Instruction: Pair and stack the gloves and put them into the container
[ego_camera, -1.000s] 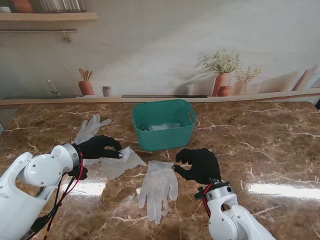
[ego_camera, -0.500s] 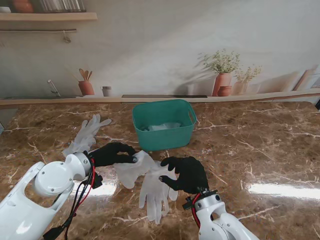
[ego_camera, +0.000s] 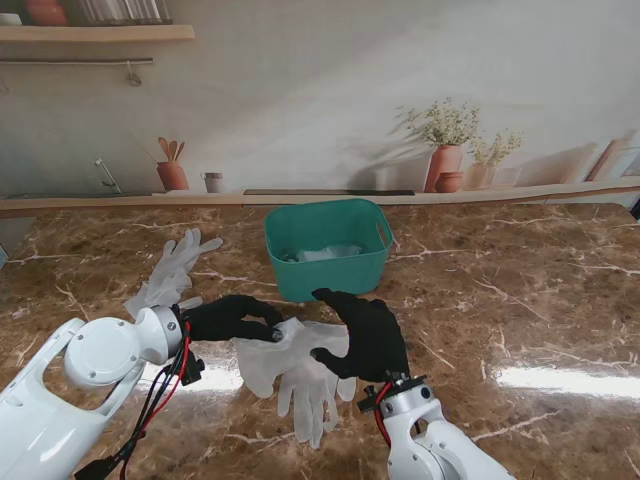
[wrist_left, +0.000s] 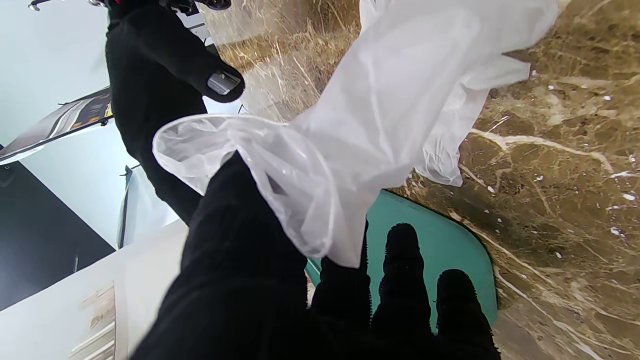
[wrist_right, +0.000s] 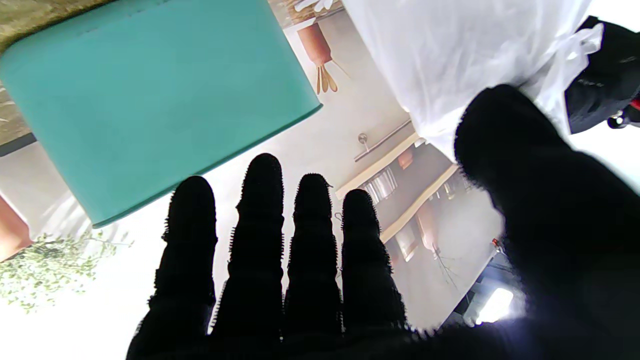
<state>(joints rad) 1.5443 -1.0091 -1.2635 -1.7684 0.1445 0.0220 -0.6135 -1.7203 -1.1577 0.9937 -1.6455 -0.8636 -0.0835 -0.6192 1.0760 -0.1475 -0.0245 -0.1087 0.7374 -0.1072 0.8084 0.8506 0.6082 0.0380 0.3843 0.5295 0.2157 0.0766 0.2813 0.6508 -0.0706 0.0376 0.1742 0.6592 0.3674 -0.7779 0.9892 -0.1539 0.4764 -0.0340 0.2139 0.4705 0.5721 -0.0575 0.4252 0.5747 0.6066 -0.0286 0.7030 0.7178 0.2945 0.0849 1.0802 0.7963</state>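
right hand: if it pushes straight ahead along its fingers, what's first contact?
Probably the teal container. The right hand points its fingers at the near wall, with nothing between in the wrist view. Depth is unclear, so it may pass just over the rim.

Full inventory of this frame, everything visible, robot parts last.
Held glove: 1, translucent white, carried by the left robot hand, draped over the flat glove.
Flat glove: 1, white, on the table centre, nearer to me than the container.
Spare gloves: white, count unclear, on the table far left.
Container: 1, teal, table centre, something pale inside.
Table: 1, brown marble.
Backdrop: printed kitchen wall.
Left robot hand: black, open, with held glove.
Right robot hand: black, fingers apart, beside the gloves.
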